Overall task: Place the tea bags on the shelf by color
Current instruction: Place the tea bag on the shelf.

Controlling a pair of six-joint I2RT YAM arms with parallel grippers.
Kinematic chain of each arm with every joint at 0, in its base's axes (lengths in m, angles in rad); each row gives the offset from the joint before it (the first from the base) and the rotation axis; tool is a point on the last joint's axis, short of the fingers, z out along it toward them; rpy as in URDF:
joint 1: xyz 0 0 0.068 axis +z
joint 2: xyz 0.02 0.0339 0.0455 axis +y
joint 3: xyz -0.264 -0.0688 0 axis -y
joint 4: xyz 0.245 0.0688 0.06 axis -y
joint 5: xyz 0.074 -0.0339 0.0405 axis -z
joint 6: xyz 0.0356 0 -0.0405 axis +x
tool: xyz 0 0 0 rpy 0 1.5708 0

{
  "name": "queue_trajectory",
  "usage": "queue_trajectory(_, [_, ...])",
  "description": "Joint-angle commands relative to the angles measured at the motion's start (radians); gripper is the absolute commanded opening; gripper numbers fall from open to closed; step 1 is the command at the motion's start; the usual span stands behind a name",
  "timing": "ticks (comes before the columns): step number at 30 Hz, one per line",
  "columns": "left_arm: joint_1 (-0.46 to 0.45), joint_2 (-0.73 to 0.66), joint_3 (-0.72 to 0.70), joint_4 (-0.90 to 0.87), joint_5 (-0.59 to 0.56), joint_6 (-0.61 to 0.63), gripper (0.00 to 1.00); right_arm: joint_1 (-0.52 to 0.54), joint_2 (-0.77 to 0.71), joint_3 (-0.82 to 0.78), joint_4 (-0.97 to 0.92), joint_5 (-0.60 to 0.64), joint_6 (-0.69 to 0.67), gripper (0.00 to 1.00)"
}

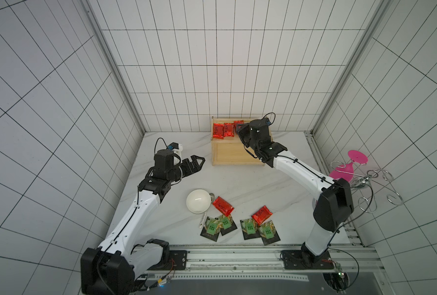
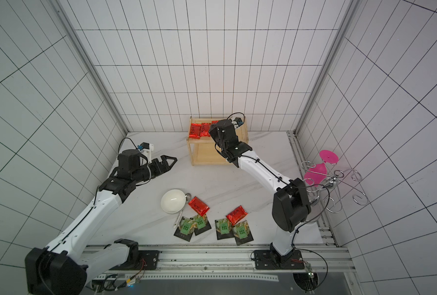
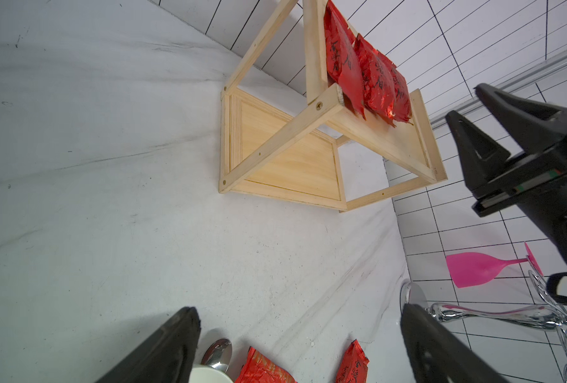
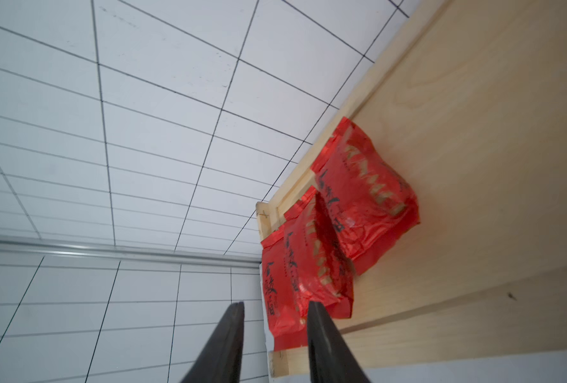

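Nearest the arms' rail, well in front of the shelf (image 1: 238,163), four black packets with green labels (image 1: 249,227) lie flat on the worktop (image 1: 238,184) in two overlapping pairs. Two loose red sachets (image 1: 223,205) sit just behind them, one overlapping a packet's corner. A white bowl (image 1: 198,201) and a white-handled spoon (image 1: 202,221) crowd their left side, so picks there look easier from above or from the open right. Closer to the shelf, off its left front corner, the left tool (image 1: 198,162) hangs over bare worktop with fingers spread wide and nothing between them, apparently parked out of the other arm's way. On the shelf's top tier three red sachets (image 1: 218,130) lie side by side at the left end, overlapping, their front ends stopping short of the shelf's front edge. The right tool (image 4: 275,306) hovers near them above that tier, fingers parted and pinching nothing. The rest of the top board (image 4: 474,132) is bare, room enough for the remaining reds. The lower board (image 1: 232,152) holds nothing and is presumably meant for the black packets, though the posts and the tier above leave only a low front opening.
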Motion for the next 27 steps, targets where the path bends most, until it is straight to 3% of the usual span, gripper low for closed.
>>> queue_trajectory(1, [0.010, -0.010, 0.013, -0.028, -0.049, 0.019, 0.98, -0.038, -0.087, -0.039, -0.056, -0.197, -0.163, 0.35])
queue_trajectory(6, [-0.021, 0.040, 0.074, -0.107, -0.162, 0.062, 0.98, -0.111, -0.132, -0.016, -0.223, -0.258, -0.442, 0.35])
queue_trajectory(12, [-0.185, 0.121, 0.191, -0.238, -0.410, 0.089, 0.98, -0.206, -0.024, 0.062, -0.254, -0.424, -0.617, 0.42])
queue_trajectory(14, [-0.220, 0.142, 0.212, -0.269, -0.505, 0.087, 0.98, -0.221, 0.019, 0.096, -0.258, -0.459, -0.641, 0.46])
queue_trajectory(20, [-0.229, 0.169, 0.253, -0.323, -0.610, 0.067, 0.98, -0.260, 0.146, 0.189, -0.263, -0.547, -0.638, 0.48])
queue_trajectory(27, [-0.212, 0.103, 0.176, -0.237, -0.588, 0.023, 0.98, -0.277, 0.220, 0.245, -0.192, -0.613, -0.611, 0.52])
